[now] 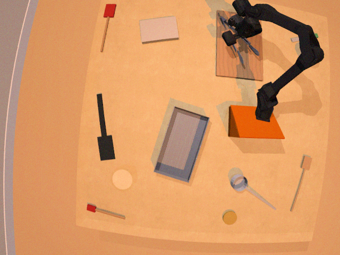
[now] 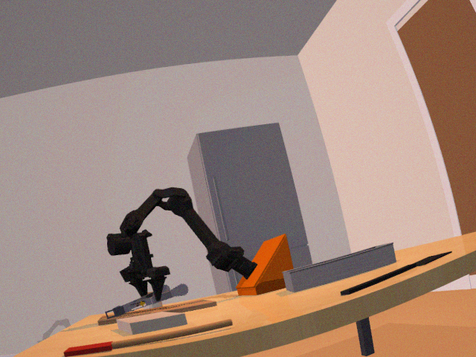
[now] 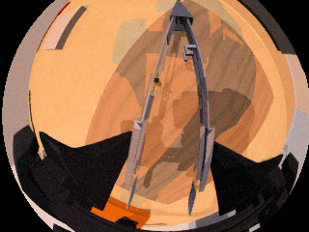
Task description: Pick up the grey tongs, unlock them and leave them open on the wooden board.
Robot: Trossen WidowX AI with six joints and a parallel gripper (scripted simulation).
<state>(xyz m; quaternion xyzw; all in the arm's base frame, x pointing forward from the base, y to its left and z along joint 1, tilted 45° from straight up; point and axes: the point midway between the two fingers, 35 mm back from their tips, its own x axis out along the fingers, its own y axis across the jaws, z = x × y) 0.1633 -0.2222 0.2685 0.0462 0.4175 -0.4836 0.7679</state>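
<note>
Spread wide, the gripper (image 1: 236,32) hangs over the far end of the wooden board (image 1: 228,66) in the top view, the tongs still between its fingers. The grey tongs (image 1: 241,49) are held just above the board, arms splayed in a V, hinge toward the far edge. The roasting tin (image 1: 180,143) sits well apart, near the middle of the table, left of the orange wedge (image 1: 255,125).

From the exterior camera, the gripper (image 2: 150,285) points down with its fingertips low beside the tongs (image 2: 130,305), which are still just above the wooden board (image 2: 180,306).

Through the wrist camera, the tongs (image 3: 174,103) spread open above the wooden board (image 3: 226,72), their two arms running between the dark fingers, touching both.
</note>
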